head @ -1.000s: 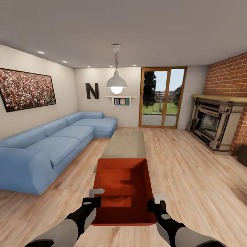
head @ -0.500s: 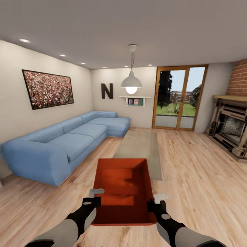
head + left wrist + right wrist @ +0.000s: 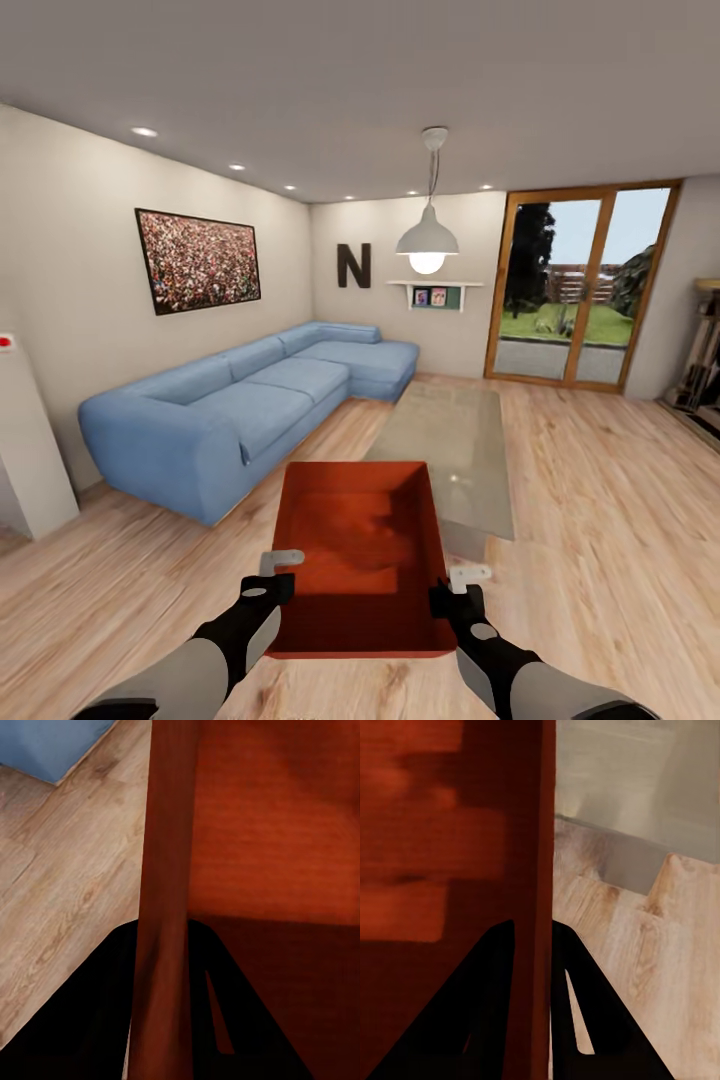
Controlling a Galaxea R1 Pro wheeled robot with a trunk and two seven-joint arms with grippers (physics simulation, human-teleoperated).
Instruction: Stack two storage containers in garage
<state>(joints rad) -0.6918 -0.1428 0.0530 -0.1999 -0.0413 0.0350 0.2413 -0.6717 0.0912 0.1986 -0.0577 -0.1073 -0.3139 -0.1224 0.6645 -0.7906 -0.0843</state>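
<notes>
Left claw clenched on storage container left wall. Right claw clenched on right wall. Container held above living room wood floor.

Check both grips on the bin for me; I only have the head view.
Observer: On the left gripper, the bin's side wall runs between the jaws, one inside and one outside.
Operator: Now the right.
Observer: The right gripper is the same: the opposite wall sits between its jaws, with wood floor on the outer side.
</notes>
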